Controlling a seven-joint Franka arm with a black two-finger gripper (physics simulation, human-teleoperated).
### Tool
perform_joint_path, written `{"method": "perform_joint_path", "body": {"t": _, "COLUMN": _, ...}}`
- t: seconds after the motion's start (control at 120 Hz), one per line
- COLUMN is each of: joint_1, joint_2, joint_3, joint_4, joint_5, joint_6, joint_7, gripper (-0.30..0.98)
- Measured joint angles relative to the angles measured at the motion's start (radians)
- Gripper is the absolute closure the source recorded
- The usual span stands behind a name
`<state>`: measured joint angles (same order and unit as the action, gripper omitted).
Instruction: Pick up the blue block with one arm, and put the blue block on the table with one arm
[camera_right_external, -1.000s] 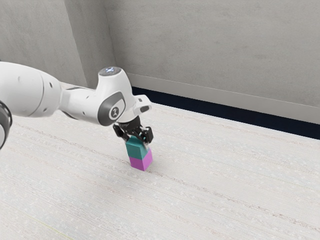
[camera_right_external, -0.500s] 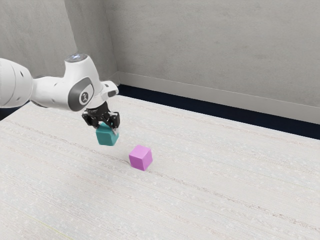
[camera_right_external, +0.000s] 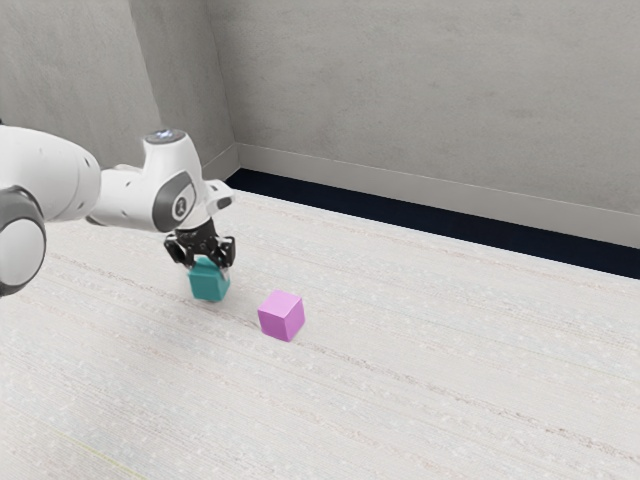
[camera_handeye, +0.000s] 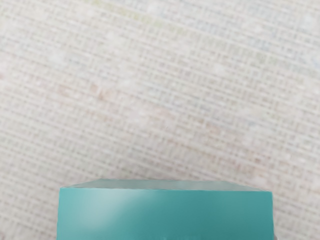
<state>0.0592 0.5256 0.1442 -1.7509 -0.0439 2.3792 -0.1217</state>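
Exterior view | my tool (camera_right_external: 208, 267) pinches the blue block (camera_right_external: 209, 284) | counter (camera_right_external: 420, 380) at block's 6 o'clock, directly beneath; perhaps touching, gap hard to judge

Arm (camera_right_external: 130, 197) is reaching in from the exterior view's left, gripper (camera_right_external: 209, 265) holding blue block (camera_right_external: 208, 284). 1 pink block (camera_right_external: 281, 317) is sitting on table (camera_right_external: 450, 360), apart, toward the exterior view's right.
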Motion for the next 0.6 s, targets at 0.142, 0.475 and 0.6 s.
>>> {"method": "perform_joint_path", "body": {"t": 0.142, "joint_1": 0.001, "joint_2": 0.0, "joint_3": 0.0, "joint_4": -0.002, "joint_5": -0.047, "joint_6": 0.0, "joint_7": 0.007, "gripper": 0.22}}
{"method": "perform_joint_path", "body": {"t": 0.475, "joint_1": -0.232, "joint_2": -0.605, "joint_3": 0.001, "joint_4": -0.079, "joint_5": -0.061, "joint_6": -0.245, "joint_7": 0.025, "gripper": 0.05}}
{"method": "perform_joint_path", "body": {"t": 0.6, "joint_1": -0.28, "joint_2": -0.678, "joint_3": -0.014, "joint_4": -0.024, "joint_5": -0.021, "joint_6": -0.441, "joint_7": 0.028, "gripper": 0.03}}
